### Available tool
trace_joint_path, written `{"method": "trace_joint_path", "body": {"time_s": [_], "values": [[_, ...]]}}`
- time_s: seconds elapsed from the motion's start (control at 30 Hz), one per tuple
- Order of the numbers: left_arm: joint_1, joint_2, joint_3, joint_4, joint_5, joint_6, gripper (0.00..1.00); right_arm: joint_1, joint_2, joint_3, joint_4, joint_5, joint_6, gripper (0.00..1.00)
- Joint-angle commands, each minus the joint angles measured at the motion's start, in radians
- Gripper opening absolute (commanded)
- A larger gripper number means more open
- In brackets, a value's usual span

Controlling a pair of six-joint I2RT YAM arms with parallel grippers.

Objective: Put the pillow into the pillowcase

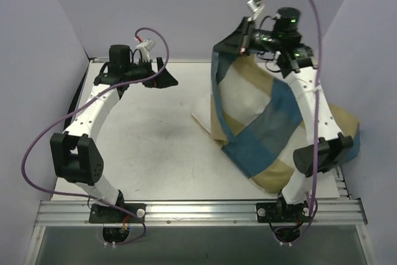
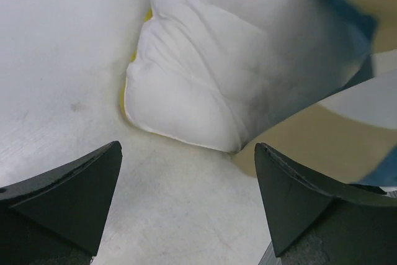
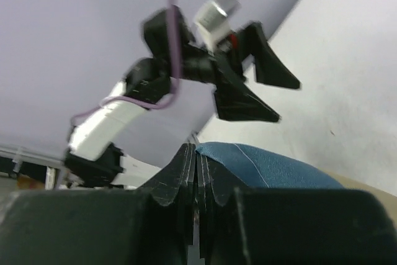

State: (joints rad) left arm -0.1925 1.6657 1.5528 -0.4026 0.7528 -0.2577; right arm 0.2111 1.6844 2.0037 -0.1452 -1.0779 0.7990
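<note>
Pillow (image 2: 198, 79) is lying mostly inside the pillowcase (image 1: 273, 134) at 3 o'clock on the table (image 1: 155, 147), with one corner poking out toward 9 o'clock. Judging from this, the thin blue hem may be slipping from a narrow pinch, or lifting may be dragging the pillow back out. The right gripper (image 3: 197, 166) is pinching that hem, jaws closed tight, raised at 1 o'clock. The left gripper (image 2: 186, 153) is hovering at 11 o'clock, jaws spread wide, gripping nothing.

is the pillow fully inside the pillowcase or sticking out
Partly in: a white corner of the pillow protrudes from the pillowcase opening onto the table.
</note>
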Motion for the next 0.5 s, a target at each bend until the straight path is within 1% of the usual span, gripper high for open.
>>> {"method": "trace_joint_path", "body": {"time_s": [0.0,0.03,0.1,0.13,0.17,0.23,0.3,0.33,0.37,0.4,0.43,0.47], "values": [[0.063,-0.096,-0.167,0.137,-0.006,-0.094,0.96,0.118,0.141,0.036,-0.232,0.068,-0.310,0.00],[0.077,-0.133,-0.203,0.151,-0.018,-0.103,0.95,0.169,0.208,0.047,-0.261,0.075,-0.342,0.00],[0.128,-0.173,-0.275,0.154,-0.056,-0.106,0.95,0.221,0.274,0.079,-0.318,0.094,-0.415,0.00],[0.137,-0.208,-0.324,0.160,-0.058,-0.104,0.95,0.243,0.335,0.093,-0.332,0.104,-0.429,0.00],[0.160,-0.221,-0.339,0.148,-0.064,-0.095,0.95,0.281,0.363,0.113,-0.353,0.125,-0.446,0.00],[0.171,-0.242,-0.371,0.111,-0.066,-0.072,0.96,0.310,0.418,0.164,-0.366,0.139,-0.490,0.00],[0.186,-0.236,-0.388,0.099,-0.061,-0.057,0.97,0.343,0.437,0.235,-0.422,0.170,-0.543,0.00],[0.186,-0.224,-0.389,0.079,-0.076,-0.037,0.97,0.350,0.434,0.253,-0.447,0.185,-0.619,0.00],[0.186,-0.207,-0.382,0.073,-0.078,-0.028,0.97,0.355,0.429,0.262,-0.500,0.199,-0.653,0.00],[0.186,-0.157,-0.372,0.065,-0.075,-0.015,0.97,0.362,0.419,0.262,-0.522,0.235,-0.690,0.00],[0.183,-0.129,-0.361,0.045,-0.078,0.006,0.97,0.360,0.399,0.253,-0.551,0.255,-0.752,0.04],[0.183,-0.100,-0.335,0.038,-0.084,0.015,0.97,0.356,0.391,0.248,-0.627,0.278,-0.785,0.11]]}}
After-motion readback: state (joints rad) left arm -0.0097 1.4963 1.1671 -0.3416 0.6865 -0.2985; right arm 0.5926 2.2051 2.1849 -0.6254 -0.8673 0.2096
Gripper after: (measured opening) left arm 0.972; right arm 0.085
